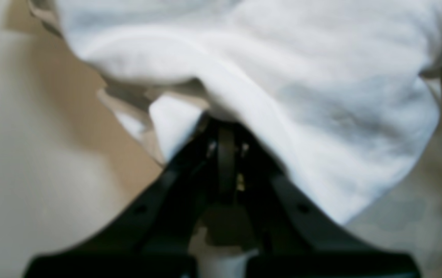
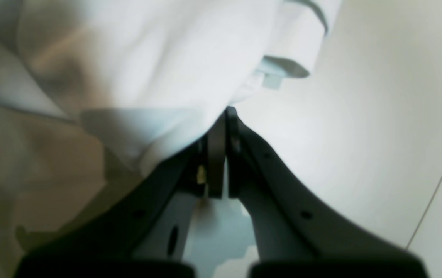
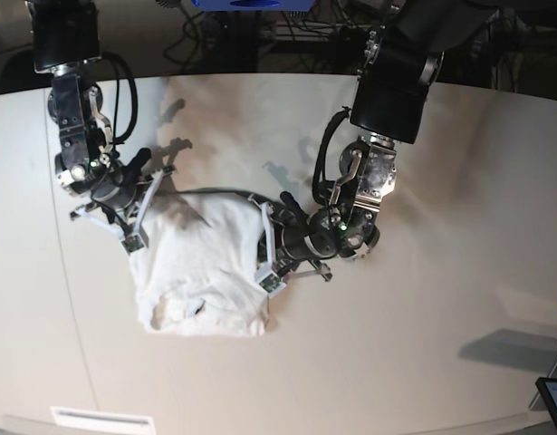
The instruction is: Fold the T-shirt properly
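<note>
White cotton, the T-shirt [image 3: 206, 272] lies bunched on the off-white tabletop [image 3: 423, 344] between the two arms, its upper part raised and doubled over, its collar end crumpled toward the near edge. The left gripper [image 1: 221, 123] is clamped on a fold of cloth at one side; the right gripper [image 2: 224, 116] pinches the opposite edge, jaws together. The fold looks to be midway: one layer is being carried over, while flattening, squaring the sides and the final fold appear left to do
</note>
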Controlling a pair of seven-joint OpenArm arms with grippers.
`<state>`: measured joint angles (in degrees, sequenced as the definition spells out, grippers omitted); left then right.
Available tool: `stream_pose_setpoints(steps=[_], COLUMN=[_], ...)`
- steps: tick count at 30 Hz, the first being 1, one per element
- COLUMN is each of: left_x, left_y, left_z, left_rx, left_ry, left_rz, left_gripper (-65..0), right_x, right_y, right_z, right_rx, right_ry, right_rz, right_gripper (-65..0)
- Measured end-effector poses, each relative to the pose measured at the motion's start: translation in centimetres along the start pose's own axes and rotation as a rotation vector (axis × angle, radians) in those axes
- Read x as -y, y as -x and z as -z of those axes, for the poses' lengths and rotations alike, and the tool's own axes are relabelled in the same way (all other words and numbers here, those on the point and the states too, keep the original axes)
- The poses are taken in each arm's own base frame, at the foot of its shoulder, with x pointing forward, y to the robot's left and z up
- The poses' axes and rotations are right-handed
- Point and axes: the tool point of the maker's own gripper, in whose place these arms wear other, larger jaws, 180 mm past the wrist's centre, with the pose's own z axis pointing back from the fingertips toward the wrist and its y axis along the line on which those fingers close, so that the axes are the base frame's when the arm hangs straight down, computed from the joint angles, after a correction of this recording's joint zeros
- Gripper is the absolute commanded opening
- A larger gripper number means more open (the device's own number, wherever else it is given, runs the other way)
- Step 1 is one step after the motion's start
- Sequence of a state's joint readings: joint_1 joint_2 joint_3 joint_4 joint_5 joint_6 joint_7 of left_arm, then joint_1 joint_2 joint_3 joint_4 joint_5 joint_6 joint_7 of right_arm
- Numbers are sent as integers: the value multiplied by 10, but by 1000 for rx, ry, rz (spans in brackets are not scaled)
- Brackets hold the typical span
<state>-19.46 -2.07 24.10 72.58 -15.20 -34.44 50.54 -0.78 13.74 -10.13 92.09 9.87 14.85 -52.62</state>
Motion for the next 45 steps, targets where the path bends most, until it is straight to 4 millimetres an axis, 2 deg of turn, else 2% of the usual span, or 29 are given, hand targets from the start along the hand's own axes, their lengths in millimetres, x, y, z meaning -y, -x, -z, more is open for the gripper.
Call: stream_pose_setpoints(steps=[6, 9, 11, 14, 16, 18, 20, 21, 23, 27, 30, 32, 34, 36, 39, 42, 45], left_x=[3, -3, -18, -68, -97, -103, -97, -92, -93, -103, -86, -64, -38, -15, 10, 23, 28], left_y=[-5, -6, -9, -1, 9, 9, 11, 15, 39, 114, 158, 187, 204, 201, 186, 177, 175], left_z=[0, -13, -31, -68, -93, -111, -126, -133, -153, -202, -218, -218, -218, -216, -210, -210, -208], left_rx=[19, 22, 61, 116, 125, 161, 184, 195, 166, -16, -127, -183, -157, -48, 111, 199, 220], left_ry=[3, -22, -63, -201, -301, -344, -363, -365, -409, -592, -656, -636, -595, -555, -518, -507, -510], left_rz=[-4, 34, 35, -62, -107, -118, -94, -81, -66, 9, 106, 146, 135, 90, 8, -36, -53], left_gripper=[-650, -650, -650, -650, -650, -650, -650, -650, -650, -650, -650, -650, -650, -650, -650, -650, -650], right_x=[1, 9, 18, 34, 36, 33, 24, 20, 15, 5, 3, 4, 1, -5, -8, -8, -10], right_y=[-1, 0, 1, 3, 1, -6, -17, -21, -21, -16, -13, -2, 13, 26, 45, 57, 65], right_z=[0, -2, -4, -7, -8, -11, -18, -22, -31, -43, -57, -59, -61, -61, -60, -61, -64], right_rx=[3, 8, 12, 40, 93, 185, 317, 389, 495, 676, 822, 854, 861, 849, 830, 833, 847], right_ry=[-2, -8, 4, 40, 47, 43, 28, 24, 18, 9, 7, 22, 23, 13, 19, 26, 31], right_rz=[-2, 31, 38, 41, 53, 60, 63, 71, 78, 120, 148, 169, 184, 202, 218, 232, 245], right_gripper=[-640, -640, -640, -640, -640, -641, -641, -641, -641, -641, -641, -641, -641, -641, -641, -641, -641])
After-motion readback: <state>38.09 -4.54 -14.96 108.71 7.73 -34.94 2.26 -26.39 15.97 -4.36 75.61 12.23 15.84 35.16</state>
